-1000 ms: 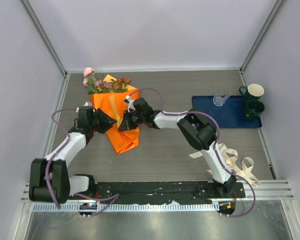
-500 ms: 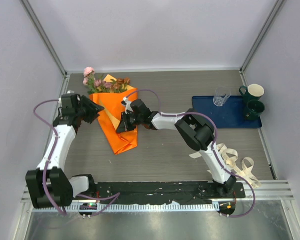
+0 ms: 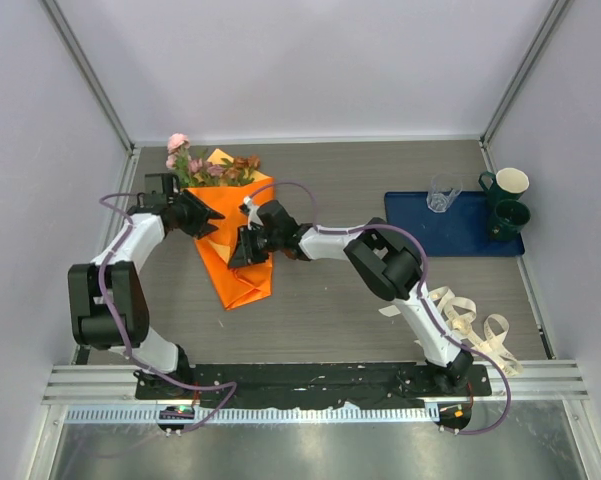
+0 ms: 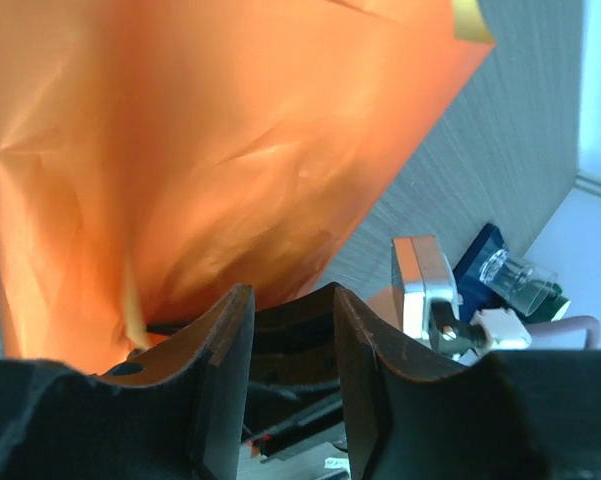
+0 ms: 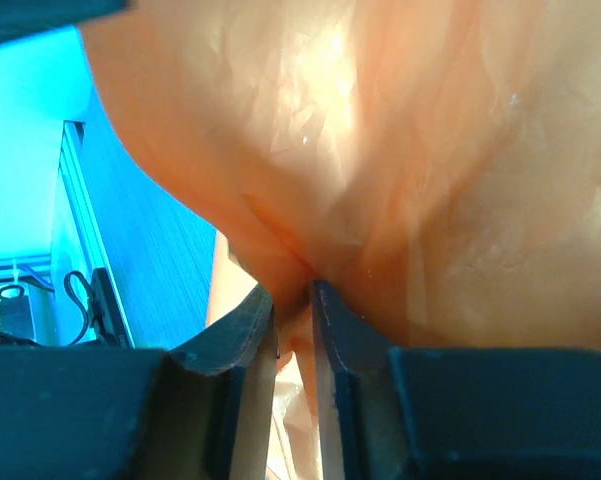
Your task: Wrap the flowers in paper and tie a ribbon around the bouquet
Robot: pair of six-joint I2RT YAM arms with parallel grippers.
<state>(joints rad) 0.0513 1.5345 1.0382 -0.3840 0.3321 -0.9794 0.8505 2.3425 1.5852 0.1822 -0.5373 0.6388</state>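
Note:
The bouquet lies on the table: a cone of orange paper [image 3: 242, 280] with the flowers [image 3: 212, 167] sticking out of its far end. My left gripper [image 3: 212, 225] is at the cone's upper left edge, open, nothing between its fingers; in the left wrist view the paper [image 4: 210, 140] fills the space above the left gripper [image 4: 292, 300]. My right gripper [image 3: 238, 250] rests on the cone's middle. In its wrist view the jaws of the right gripper [image 5: 294, 290] stand slightly apart, with a fold of paper [image 5: 400, 150] between them. The ribbon [image 3: 470, 318] lies curled at the right, near the right arm's base.
A blue tray [image 3: 420, 235] at the right back holds a clear glass [image 3: 441, 194] and two dark green mugs [image 3: 504, 185]. Enclosure walls stand close on the left, back and right.
My left gripper swung out to the left, then came back to the cone's upper left edge. The right gripper's jaws have parted a little. The cone has slid slightly left.

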